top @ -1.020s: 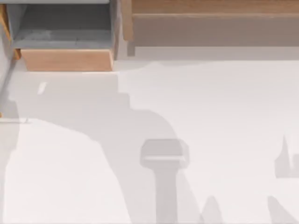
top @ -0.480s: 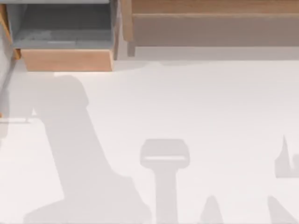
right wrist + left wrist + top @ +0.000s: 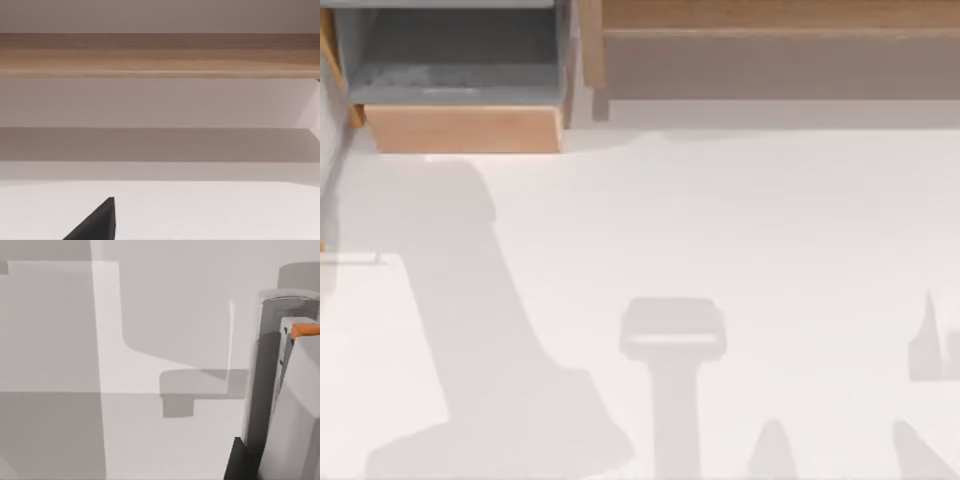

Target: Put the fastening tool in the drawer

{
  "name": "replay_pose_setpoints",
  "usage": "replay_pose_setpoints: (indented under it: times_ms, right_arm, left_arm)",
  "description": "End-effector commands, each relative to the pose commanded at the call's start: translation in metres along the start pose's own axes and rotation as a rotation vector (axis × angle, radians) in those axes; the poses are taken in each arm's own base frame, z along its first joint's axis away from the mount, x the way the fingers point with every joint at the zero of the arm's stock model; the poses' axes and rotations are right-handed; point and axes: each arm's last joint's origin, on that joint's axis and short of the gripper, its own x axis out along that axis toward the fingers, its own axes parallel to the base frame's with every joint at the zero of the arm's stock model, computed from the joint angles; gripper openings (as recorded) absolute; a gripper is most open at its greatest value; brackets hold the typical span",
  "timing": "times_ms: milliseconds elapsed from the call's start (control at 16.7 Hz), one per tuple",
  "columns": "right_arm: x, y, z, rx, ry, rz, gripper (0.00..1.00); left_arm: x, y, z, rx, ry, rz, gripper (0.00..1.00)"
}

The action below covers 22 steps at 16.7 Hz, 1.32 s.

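Observation:
The drawer (image 3: 460, 128) stands pulled out at the table's back left, its grey inside open to view behind the light tan front panel. No tool lies on the table top. In the left wrist view a grey-white blocky thing with an orange tip (image 3: 295, 405) rises right beside one black finger (image 3: 239, 462) of my left gripper. I cannot tell whether that thing is the fastening tool, or whether it is held. A single black fingertip (image 3: 100, 220) of my right gripper points at the long shelf.
A long wooden shelf unit (image 3: 770, 40) runs along the back right, and its lower board (image 3: 160, 55) faces the right wrist. An arm's shadow (image 3: 490, 350) crosses the table's left half. Other shadows (image 3: 672, 340) lie along the front edge.
The broad shadow over the table's left and middle has shrunk to a narrow band ending just before the drawer front. It has barely shifted in the last half second. The right-side shadows stay put.

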Motion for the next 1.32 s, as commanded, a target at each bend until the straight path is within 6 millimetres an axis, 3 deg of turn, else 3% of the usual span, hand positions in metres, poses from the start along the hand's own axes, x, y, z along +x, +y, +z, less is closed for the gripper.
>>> replay_pose_setpoints:
  times_ms: [480, 1260, 1320]
  right_arm:
    - [0.0, 0.0, 0.0, 0.0, 0.0, 0.0, 1.0]
    - [0.0, 0.0, 0.0, 0.0, 0.0, 0.0, 1.0]
    - [0.0, 0.0, 0.0, 0.0, 0.0, 0.0, 1.0]
  left_arm:
    - [0.0072, -0.0005, -0.0001, 0.0, 0.0, 0.0, 0.0]
    - [0.0072, -0.0005, -0.0001, 0.0, 0.0, 0.0, 0.98]
    - [0.0072, -0.0005, -0.0001, 0.0, 0.0, 0.0, 1.0]
